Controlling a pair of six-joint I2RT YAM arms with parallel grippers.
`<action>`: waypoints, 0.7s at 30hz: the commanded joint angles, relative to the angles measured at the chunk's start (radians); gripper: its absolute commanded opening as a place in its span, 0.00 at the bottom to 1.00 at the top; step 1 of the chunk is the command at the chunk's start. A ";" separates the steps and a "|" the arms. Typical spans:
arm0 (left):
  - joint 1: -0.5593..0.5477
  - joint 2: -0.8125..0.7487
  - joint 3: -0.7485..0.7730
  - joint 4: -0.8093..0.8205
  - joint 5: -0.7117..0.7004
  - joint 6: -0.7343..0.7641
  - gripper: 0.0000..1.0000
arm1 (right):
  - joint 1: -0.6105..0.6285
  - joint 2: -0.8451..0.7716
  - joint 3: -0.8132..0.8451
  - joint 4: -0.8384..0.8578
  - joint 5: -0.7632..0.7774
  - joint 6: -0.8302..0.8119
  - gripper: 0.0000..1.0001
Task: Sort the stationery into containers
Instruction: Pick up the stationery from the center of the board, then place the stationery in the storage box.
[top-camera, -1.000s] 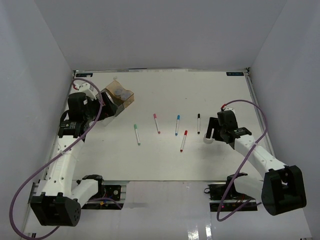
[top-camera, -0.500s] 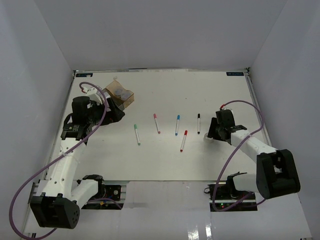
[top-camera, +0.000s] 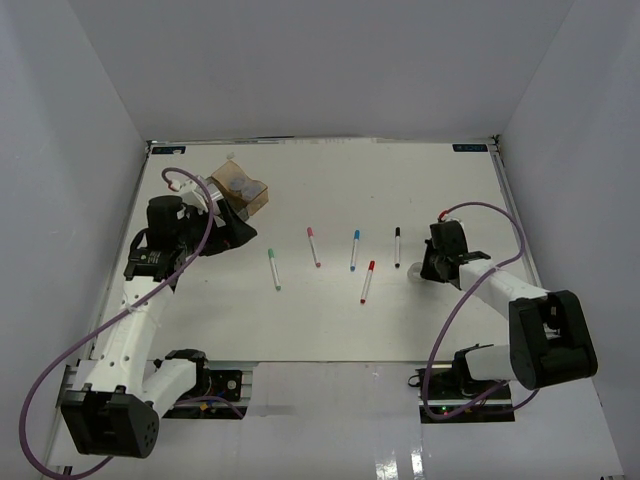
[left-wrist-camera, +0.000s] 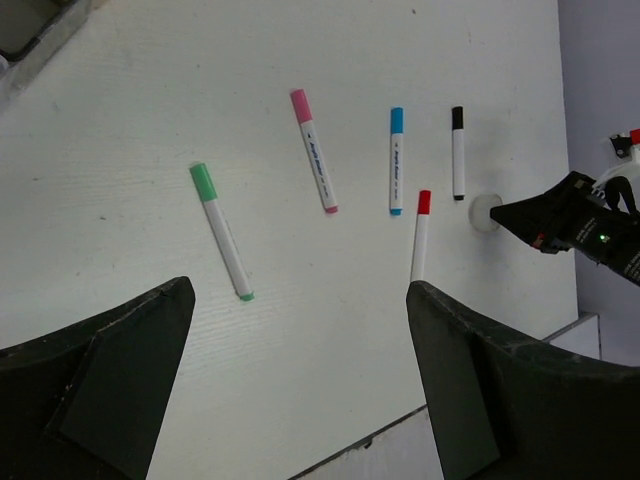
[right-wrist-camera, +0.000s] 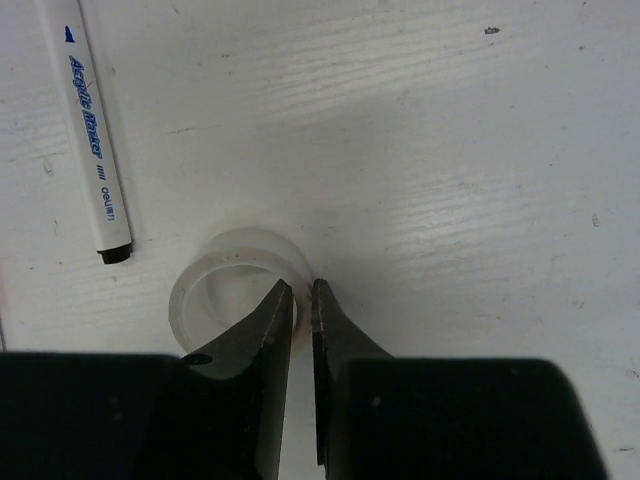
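Pinching the right rim of the small clear tape roll (right-wrist-camera: 235, 243), the right gripper (right-wrist-camera: 303, 292) has its jaws almost together, one finger inside the ring and one outside. The black marker (right-wrist-camera: 90, 140) lies just beside it, at upper left of that view. The left gripper (left-wrist-camera: 300, 290) is spread wide and empty over the counter (top-camera: 330, 320). Green marker (left-wrist-camera: 222, 232), pink marker (left-wrist-camera: 313, 151), blue marker (left-wrist-camera: 396, 160) and red marker (left-wrist-camera: 420, 235) lie apart mid-frame. The containers (top-camera: 240, 190) sit at upper left.
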 joint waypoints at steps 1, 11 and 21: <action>-0.024 -0.015 -0.015 0.030 0.075 -0.079 0.98 | 0.001 -0.066 -0.016 0.041 -0.018 -0.032 0.13; -0.404 0.090 0.027 0.146 -0.067 -0.286 0.98 | 0.111 -0.296 -0.050 0.112 -0.247 -0.014 0.09; -0.722 0.341 0.218 0.191 -0.323 -0.368 0.97 | 0.303 -0.327 0.047 0.104 -0.227 0.023 0.08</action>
